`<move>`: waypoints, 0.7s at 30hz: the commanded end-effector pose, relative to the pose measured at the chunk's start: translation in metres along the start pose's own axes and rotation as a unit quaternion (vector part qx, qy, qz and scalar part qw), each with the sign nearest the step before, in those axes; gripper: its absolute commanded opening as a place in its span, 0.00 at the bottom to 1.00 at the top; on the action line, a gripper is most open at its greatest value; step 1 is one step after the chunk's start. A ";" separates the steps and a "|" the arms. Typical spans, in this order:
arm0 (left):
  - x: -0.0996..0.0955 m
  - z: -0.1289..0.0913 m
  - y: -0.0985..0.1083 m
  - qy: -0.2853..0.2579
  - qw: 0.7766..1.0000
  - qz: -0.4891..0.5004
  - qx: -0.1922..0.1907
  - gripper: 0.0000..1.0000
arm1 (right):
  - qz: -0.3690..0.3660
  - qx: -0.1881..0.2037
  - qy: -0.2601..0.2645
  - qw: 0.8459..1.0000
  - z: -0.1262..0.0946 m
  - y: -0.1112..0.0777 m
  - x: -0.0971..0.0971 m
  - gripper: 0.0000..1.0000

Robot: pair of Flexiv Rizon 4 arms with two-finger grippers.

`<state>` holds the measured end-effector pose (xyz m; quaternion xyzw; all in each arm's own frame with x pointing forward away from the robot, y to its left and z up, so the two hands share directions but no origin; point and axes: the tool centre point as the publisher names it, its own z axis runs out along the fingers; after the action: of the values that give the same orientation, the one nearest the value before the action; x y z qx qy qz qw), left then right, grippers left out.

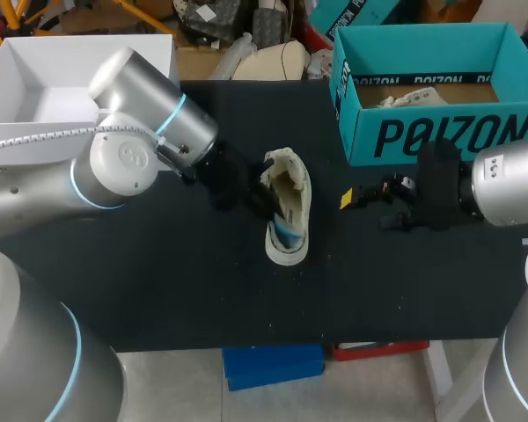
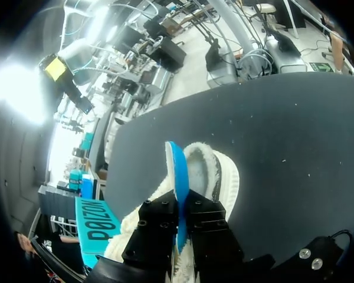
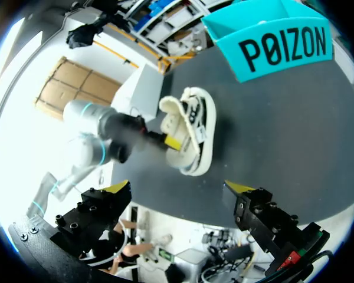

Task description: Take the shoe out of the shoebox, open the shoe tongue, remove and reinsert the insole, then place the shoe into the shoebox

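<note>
A cream sneaker (image 1: 286,207) stands upright mid-table on the black mat, its opening facing up. My left gripper (image 1: 262,200) is at that opening. In the left wrist view the left gripper (image 2: 180,215) is shut on the thin blue insole (image 2: 176,171), which stands on edge and sticks partly out of the shoe (image 2: 215,171). My right gripper (image 1: 363,207) hovers open to the right of the shoe, holding nothing. The right wrist view shows the right gripper (image 3: 178,187) wide open, with the shoe (image 3: 192,127) ahead of it and a yellow tip of my left gripper (image 3: 172,142) at the shoe.
The teal shoebox (image 1: 431,132) stands open at the back right with crumpled paper (image 1: 414,97) inside; it also shows as the shoebox (image 3: 271,50). A white lid or box (image 1: 35,88) sits at the back left, behind my left arm.
</note>
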<state>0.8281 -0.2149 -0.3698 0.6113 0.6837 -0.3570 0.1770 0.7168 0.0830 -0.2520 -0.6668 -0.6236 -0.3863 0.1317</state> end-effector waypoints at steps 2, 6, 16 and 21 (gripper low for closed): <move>-0.002 0.007 0.011 0.015 1.000 -0.002 -0.015 0.00 | 0.000 0.000 -0.001 1.000 0.000 0.000 0.001 1.00; -0.001 0.008 0.014 0.021 0.999 -0.004 -0.025 0.00 | 0.000 0.000 -0.001 1.000 0.000 0.000 0.001 1.00; 0.003 0.012 0.018 0.076 0.995 0.022 -0.054 0.00 | 0.000 0.000 -0.001 1.000 0.000 0.000 0.001 1.00; 0.009 0.021 0.019 0.112 0.991 0.040 -0.060 0.00 | 0.000 0.000 -0.001 1.000 0.000 0.000 0.001 1.00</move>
<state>0.8387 -0.2165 -0.3933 0.6580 0.6915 -0.2509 0.1609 0.7168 0.0830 -0.2520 -0.6667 -0.6236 -0.3863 0.1317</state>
